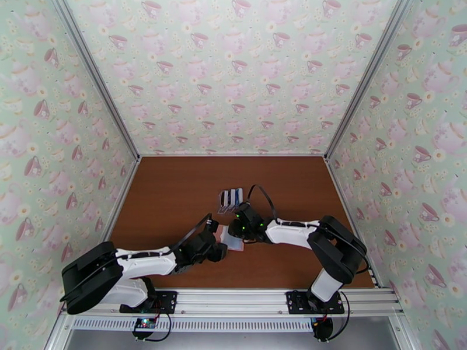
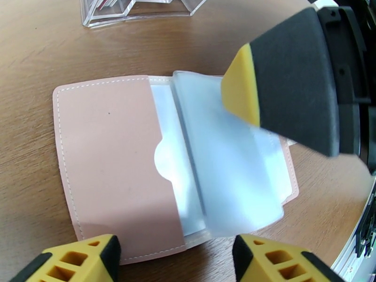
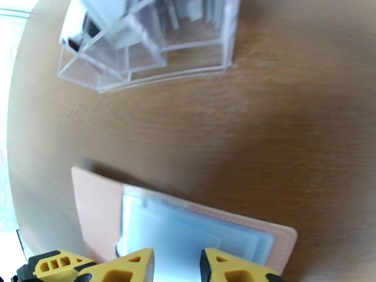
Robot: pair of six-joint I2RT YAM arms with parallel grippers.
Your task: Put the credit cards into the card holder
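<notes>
The card holder point(image 2: 108, 165) lies open on the brown table, its pink flap to the left and its pale plastic sleeves point(image 2: 225, 175) fanned to the right. It also shows in the overhead view point(image 1: 229, 237) and in the right wrist view point(image 3: 94, 207). My left gripper point(image 2: 174, 264) hovers at its near edge, open wide and holding nothing. My right gripper point(image 3: 177, 269) stands over the sleeves with its jaws a little apart, and one of its fingers point(image 2: 291, 81) rests on the top sleeve. The credit cards point(image 1: 230, 197) stand in a clear rack behind the card holder.
The clear slotted rack point(image 3: 150, 38) sits just beyond the card holder, near mid-table. Patterned walls point(image 1: 233, 71) close in the left, back and right sides. A metal rail point(image 1: 233, 298) with both arm bases runs along the near edge.
</notes>
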